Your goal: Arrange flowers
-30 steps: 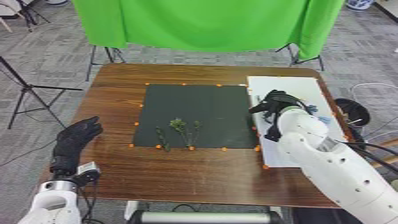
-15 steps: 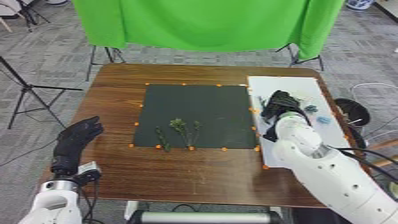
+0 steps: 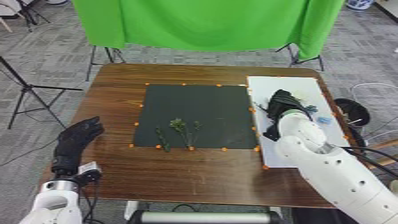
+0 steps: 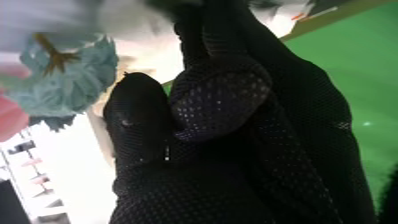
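Over the white board [image 3: 280,159], my right hand [image 3: 282,104] is tilted with its far end away from me. A thin stem [image 3: 260,106] shows at its left edge; whether the hand holds it is unclear. Beside it lie a dark teal flower [image 3: 311,108] and a light blue flower [image 3: 324,120]. In the right wrist view, my right hand [image 4: 191,185] is near a pale teal flower [image 4: 75,75] and a pink flower [image 4: 7,117]. Green sprigs [image 3: 179,127] lie on the dark mat [image 3: 200,100]. My left hand [image 3: 80,134] stays open at the table's left edge.
Orange markers line the mat and board on the brown table [image 3: 178,175]. A green cloth [image 3: 209,25] hangs beyond the far edge. A black bin [image 3: 354,111] stands off the right edge, and a tripod [image 3: 31,87] stands to the left.
My right hand has turned and drawn in slightly over the board, now looking narrower, and more of the teal and blue flowers is uncovered. My left hand has stayed still.
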Motion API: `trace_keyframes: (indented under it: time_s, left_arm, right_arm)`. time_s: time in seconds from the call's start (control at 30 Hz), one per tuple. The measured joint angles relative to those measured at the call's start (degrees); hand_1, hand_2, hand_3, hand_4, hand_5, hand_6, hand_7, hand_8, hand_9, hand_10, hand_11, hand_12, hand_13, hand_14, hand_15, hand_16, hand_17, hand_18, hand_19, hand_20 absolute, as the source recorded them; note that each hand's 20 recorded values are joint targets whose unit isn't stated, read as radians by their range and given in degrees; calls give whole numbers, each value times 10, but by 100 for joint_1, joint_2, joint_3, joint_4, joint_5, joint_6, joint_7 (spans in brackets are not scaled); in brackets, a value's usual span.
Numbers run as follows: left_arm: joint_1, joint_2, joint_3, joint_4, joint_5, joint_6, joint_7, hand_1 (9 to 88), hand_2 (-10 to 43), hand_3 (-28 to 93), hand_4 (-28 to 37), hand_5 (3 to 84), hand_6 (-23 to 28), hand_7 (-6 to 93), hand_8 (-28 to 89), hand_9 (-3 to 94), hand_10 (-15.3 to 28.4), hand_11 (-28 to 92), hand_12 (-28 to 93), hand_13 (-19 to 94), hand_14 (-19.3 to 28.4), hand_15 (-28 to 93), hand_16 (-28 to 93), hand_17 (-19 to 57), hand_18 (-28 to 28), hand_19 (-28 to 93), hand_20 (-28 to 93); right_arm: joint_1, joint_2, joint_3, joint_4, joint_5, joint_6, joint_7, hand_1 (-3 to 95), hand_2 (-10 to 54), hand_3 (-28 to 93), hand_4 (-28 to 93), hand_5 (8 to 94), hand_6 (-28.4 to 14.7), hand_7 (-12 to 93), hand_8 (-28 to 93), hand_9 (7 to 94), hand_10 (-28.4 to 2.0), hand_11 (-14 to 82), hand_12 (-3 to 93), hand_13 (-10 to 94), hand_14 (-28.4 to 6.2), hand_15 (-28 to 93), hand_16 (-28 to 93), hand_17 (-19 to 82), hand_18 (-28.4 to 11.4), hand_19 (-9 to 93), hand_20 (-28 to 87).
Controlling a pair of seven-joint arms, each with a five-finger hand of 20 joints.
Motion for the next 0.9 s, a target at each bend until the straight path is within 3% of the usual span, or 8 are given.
trace_keyframes:
  time_s: [0.27,0.9]
  left_arm:
    - [-4,5,0,1,-6,-7,-16,289,-95,667,-279,514,12,189,-72,495,127,201,138,418,157,220,2,141,119,113,254]
    - [11,5,-22,-7,-10,-7,-17,287,-95,667,-278,514,13,188,-72,495,127,200,138,418,156,220,1,140,119,114,254]
  right_arm:
    - [-231,118,-53,-222,272,860,-170,641,-95,615,-91,795,-36,262,135,937,-100,162,387,937,8,610,256,714,-82,925,418]
    - [-277,156,121,-1311,333,1122,-514,635,-95,619,-76,806,-40,256,138,937,-100,185,367,937,7,617,251,730,-70,915,417]
